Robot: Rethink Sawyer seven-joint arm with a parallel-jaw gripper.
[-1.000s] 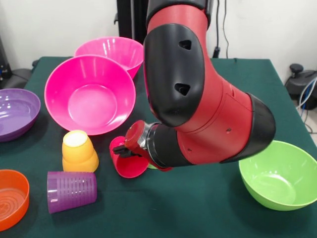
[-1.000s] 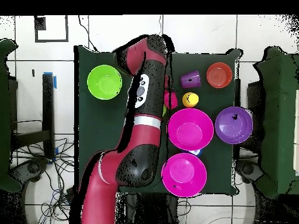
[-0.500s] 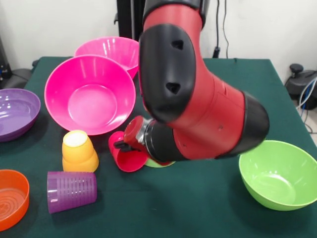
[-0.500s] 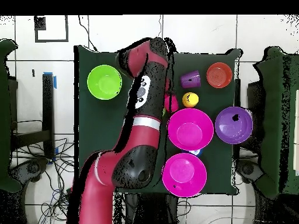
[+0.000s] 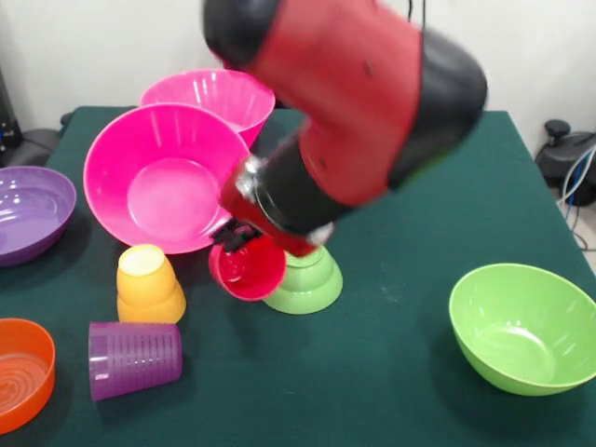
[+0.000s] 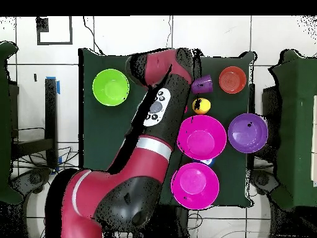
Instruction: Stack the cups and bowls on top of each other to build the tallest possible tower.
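My gripper (image 5: 236,237) is shut on the rim of the red cup (image 5: 250,269), which hangs tilted with its mouth toward the camera, just above the cloth. The cup's right side overlaps a small green bowl (image 5: 304,280) that lies upside down. The yellow-orange cup (image 5: 147,284) (image 6: 200,106) stands upside down to the left. In front of it the purple cup (image 5: 133,358) (image 6: 202,83) lies on its side. In the overhead view the arm hides the gripper and the red cup.
Two hot pink bowls (image 5: 168,177) (image 5: 209,93) sit behind the gripper. A purple bowl (image 5: 28,209) and an orange bowl (image 5: 19,372) are at the left edge, and a lime green bowl (image 5: 521,326) is at the right. A sliver of blue bowl (image 6: 207,162) shows between the pink bowls.
The arm has swung upward and lifted the red cup a little. The upside-down small green bowl, mostly hidden behind the arm before, now mostly shows.
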